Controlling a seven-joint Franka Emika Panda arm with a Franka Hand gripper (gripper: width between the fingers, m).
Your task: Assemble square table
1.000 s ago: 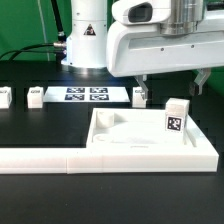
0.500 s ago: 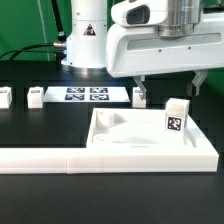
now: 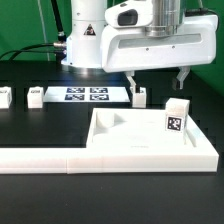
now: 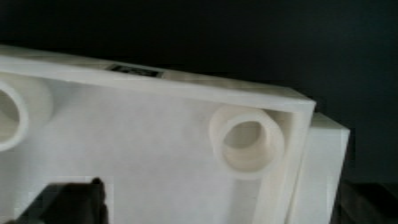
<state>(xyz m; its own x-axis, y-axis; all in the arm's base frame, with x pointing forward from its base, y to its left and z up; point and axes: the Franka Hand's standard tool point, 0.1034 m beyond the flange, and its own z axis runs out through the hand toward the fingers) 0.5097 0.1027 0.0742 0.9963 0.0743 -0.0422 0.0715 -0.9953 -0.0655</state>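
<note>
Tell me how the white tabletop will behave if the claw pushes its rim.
The tabletop looks like rigid moulded plastic, so it should stay stiff. Broad, low and lying flat, it would probably slide rather than tip. Its smooth surface may slip in a grip.

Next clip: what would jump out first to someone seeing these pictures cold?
The big white end effector dominates the top of the exterior view, jaws open, hanging above the white square tabletop. A tagged leg stands upright at the tabletop's near corner on the exterior view's right. The wrist view is filled by the tabletop, with a round socket near its corner.
</note>
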